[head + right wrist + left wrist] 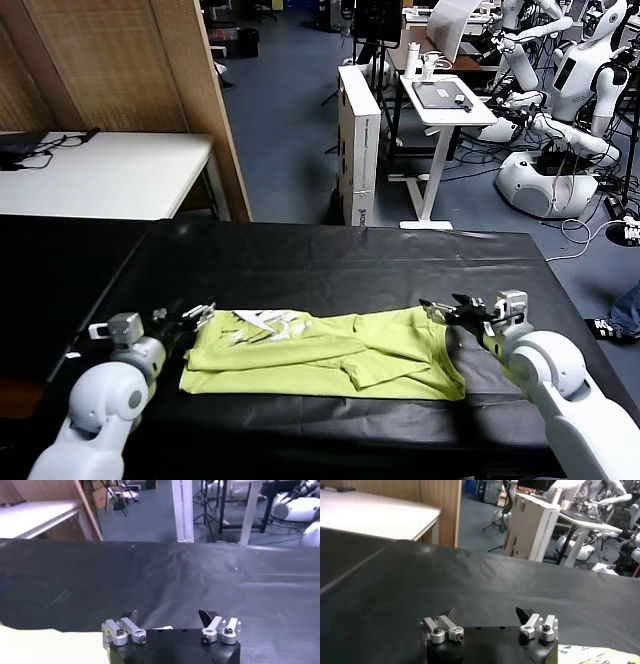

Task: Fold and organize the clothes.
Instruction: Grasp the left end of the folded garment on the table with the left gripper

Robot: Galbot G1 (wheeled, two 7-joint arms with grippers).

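The lime yellow-green T-shirt [330, 352] lies folded in a long band on the black table [330, 265], with a white printed patch showing at its left end. My left gripper [195, 317] is open and empty at the shirt's left end, just above the cloth. My right gripper [443, 309] is open and empty at the shirt's far right corner. In the left wrist view the open gripper [485, 614] faces bare black table, with a bit of printed shirt [592, 654] at the corner. In the right wrist view the open gripper [168, 615] shows shirt cloth [45, 647] beside it.
A white table [100, 170] stands beyond the far left edge, beside wooden panels [130, 60]. A white box [358, 140], a small white stand [445, 110] and other robots [560, 120] are on the floor behind. The black table's far half is bare cloth.
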